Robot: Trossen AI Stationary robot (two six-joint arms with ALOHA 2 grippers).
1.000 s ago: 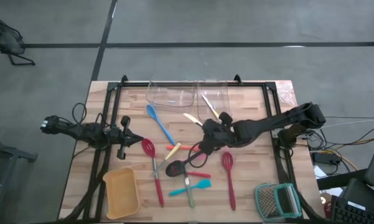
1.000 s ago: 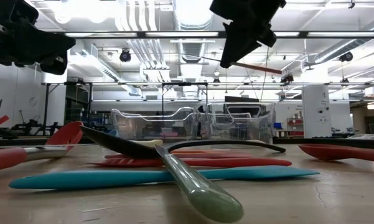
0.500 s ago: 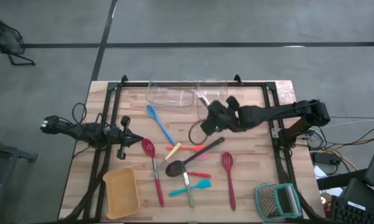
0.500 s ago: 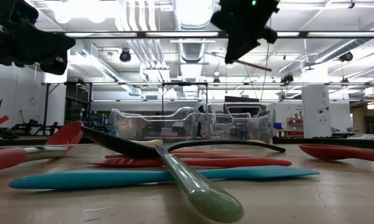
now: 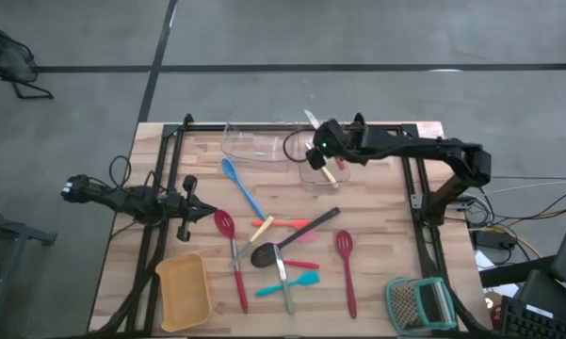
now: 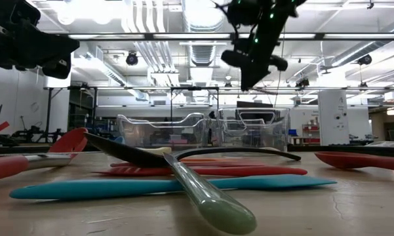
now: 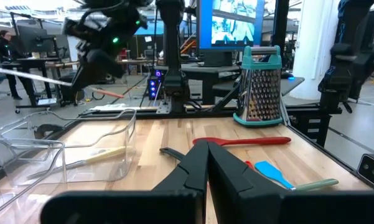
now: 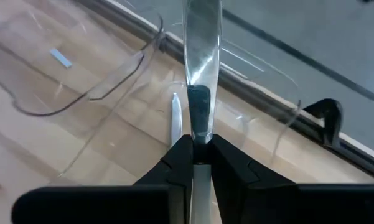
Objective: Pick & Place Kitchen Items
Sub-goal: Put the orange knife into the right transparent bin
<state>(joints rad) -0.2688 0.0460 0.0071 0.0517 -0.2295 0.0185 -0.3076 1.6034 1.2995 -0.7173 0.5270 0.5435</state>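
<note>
My right gripper (image 5: 320,149) is high over the right clear tub (image 5: 328,158) at the table's far edge. It is shut on a red-handled knife (image 5: 312,122). A second piece of cutlery (image 8: 174,121) lies in that tub. My left gripper (image 5: 200,216) is shut and empty at the table's left side. On the wood lie a blue spoon (image 5: 240,186), a black spoon (image 5: 292,237), two red slotted spoons (image 5: 231,254) (image 5: 347,268), an orange spatula (image 5: 264,226) and a teal spatula (image 5: 292,285). My right gripper pinches the knife between its two fingers, about where the blade meets the handle (image 8: 200,118). The silver blade (image 8: 202,43) sticks out toward the table's far edge, and the red handle (image 5: 330,174) points toward the near side. The knife is lifted clear above the tub.
A second clear tub (image 5: 259,143) stands left of the right one. A yellow tray (image 5: 184,290) sits at the near left and a teal-framed grater (image 5: 421,303) at the near right. A black frame (image 5: 292,125) runs along the far edge.
My right gripper has gone from the middle of the table toward the far edge, staying shut on the knife. The knife has been carried clear of the wood to above the right tub.
</note>
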